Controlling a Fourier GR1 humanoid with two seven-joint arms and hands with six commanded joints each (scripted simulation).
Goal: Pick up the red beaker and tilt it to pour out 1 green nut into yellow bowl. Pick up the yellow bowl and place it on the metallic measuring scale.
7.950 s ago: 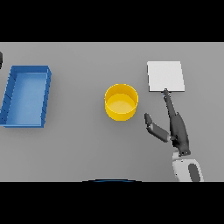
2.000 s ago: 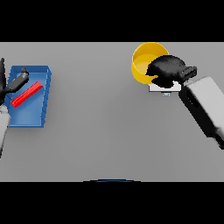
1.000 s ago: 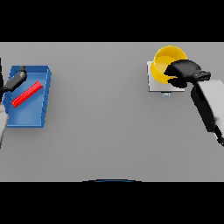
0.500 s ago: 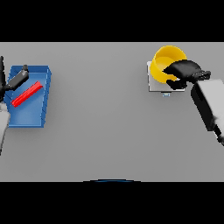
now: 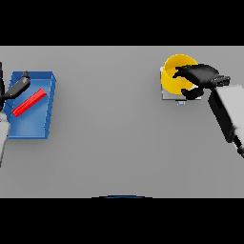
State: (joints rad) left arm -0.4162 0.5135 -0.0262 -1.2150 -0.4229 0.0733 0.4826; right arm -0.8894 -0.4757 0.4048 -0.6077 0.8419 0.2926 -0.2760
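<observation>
1. The right hand [image 5: 198, 78] has its fingers open over the right side of the yellow bowl [image 5: 174, 76] and no longer grips it. The bowl sits upright on the scale [image 5: 171, 96], of which only a pale edge shows beneath the bowl.
2. The bowl's base already touches the scale.
3. The red beaker [image 5: 29, 103] lies on its side inside the blue tray [image 5: 47, 107] at the far left, well apart from the bowl.
4. The left hand [image 5: 16, 88] hovers at the tray's upper left corner with relaxed fingers, holding nothing.
5. No green nut is visible; the bowl's inside is partly hidden by the hand.
6. By my reading, the task is near its end: what seems left is to draw the hand away.
7. The surface is a plain grey table [image 5: 109, 138]. Nothing of the room beyond it shows.
</observation>
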